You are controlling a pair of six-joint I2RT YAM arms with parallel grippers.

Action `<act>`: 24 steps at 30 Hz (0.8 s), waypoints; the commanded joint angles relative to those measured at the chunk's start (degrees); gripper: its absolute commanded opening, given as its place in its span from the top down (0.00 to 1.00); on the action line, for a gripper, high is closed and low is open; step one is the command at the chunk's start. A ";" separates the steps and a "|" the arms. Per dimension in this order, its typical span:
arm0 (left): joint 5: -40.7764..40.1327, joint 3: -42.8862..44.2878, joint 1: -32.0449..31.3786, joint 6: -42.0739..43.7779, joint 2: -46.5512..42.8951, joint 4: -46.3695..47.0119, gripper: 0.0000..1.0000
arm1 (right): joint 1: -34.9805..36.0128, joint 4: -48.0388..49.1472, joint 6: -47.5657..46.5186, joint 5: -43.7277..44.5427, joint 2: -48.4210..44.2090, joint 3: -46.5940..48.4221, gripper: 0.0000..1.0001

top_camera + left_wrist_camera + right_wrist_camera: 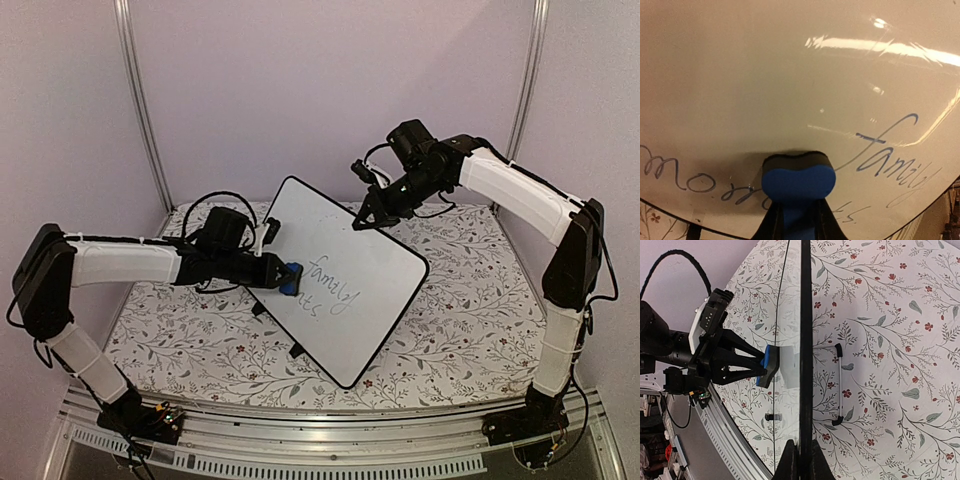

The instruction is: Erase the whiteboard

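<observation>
Nearest to us, the left gripper (281, 276) is clamped on a blue eraser (291, 279), with the dark pad tilted towards the writing face of the whiteboard (385, 265). We judge it is held that way so the felt, not the fingers, meets the surface. The board stands in the middle of the flowered table (190, 340), resting on its lower long edge, where small black feet (297, 350) stick out. It leans back, away from the left arm. The written face is turned toward the left arm and upward, which suits a wipe from that side. Seen from above, the long axis runs diagonally from far left to near right, and the grey handwriting (333, 284) follows that line. The eraser sits just beside the word "family", at its start. The left wrist view shows a further word along the lower edge, so we judge most of the text is not yet wiped. Farthest from us, the right gripper (368, 217) pinches the black frame at the board's upper edge, with one finger on each side. We take this as bracing, so the board does not tip or slide under the eraser's push.
</observation>
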 commanded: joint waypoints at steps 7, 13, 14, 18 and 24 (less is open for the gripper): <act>0.34 -0.85 -2.32 -0.84 1.05 -0.05 1.00 | 2.18 -2.71 -6.95 2.16 1.60 0.38 1.00; 0.89 5.57 -2.64 0.22 2.99 -1.66 1.00 | 2.21 -2.80 -6.81 2.07 1.96 0.47 1.00; 0.91 6.54 -2.92 0.36 3.62 -2.00 1.00 | 2.21 -2.79 -6.92 2.07 1.96 0.51 1.00; 0.98 10.45 -3.75 0.59 5.75 -3.23 1.00 | 2.21 -2.82 -7.00 2.20 1.79 0.60 1.00; 0.28 9.26 -5.00 -0.61 5.64 -3.25 1.00 | 2.21 -2.92 -6.87 2.16 1.67 0.60 1.00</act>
